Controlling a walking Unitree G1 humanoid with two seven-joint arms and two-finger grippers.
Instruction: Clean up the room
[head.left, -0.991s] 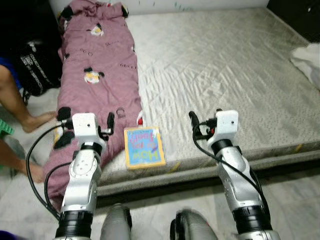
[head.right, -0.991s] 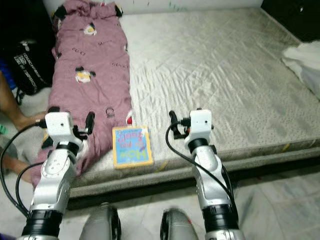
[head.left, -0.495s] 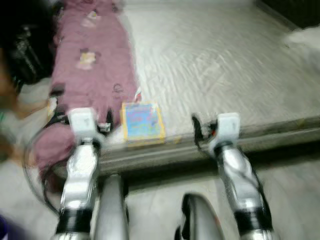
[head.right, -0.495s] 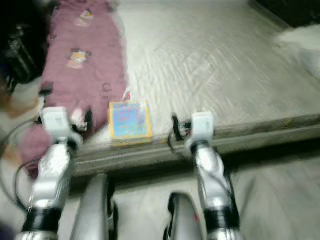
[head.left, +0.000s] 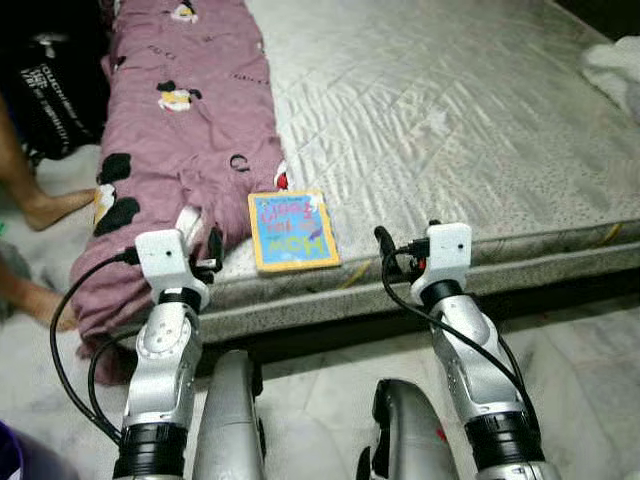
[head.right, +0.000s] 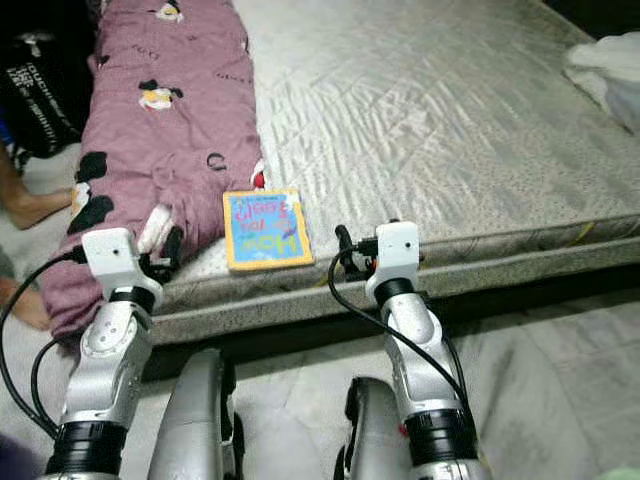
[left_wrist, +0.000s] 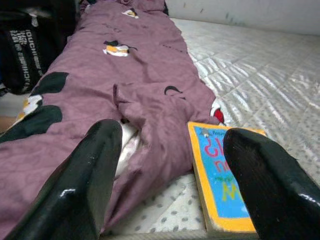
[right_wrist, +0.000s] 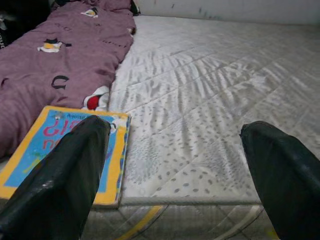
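Two grippers at the bed edge, jaws wide apart, empty.
Book (head.left: 292, 231) flat on mattress (head.left: 480, 130) near front edge, touching purple blanket (head.left: 180, 140); left gripper (left_wrist: 170, 190), right gripper (right_wrist: 175, 185) short of it. Black bag (head.left: 55, 90), person's foot (head.left: 55, 205) on the left.

A low bed (head.left: 470, 130) takes up most of the scene, its mattress covered in a pale grey quilted sheet with fine speckles and soft creases that catch the light. The mattress edge shows a yellow stripe near the front corner. Below it runs a dark gap, then a floor (head.left: 590, 370) of light marbled tiles. A pale wall (right_wrist: 235, 10) stands behind the head of the bed. To the left of the bed the room falls into deep shadow.
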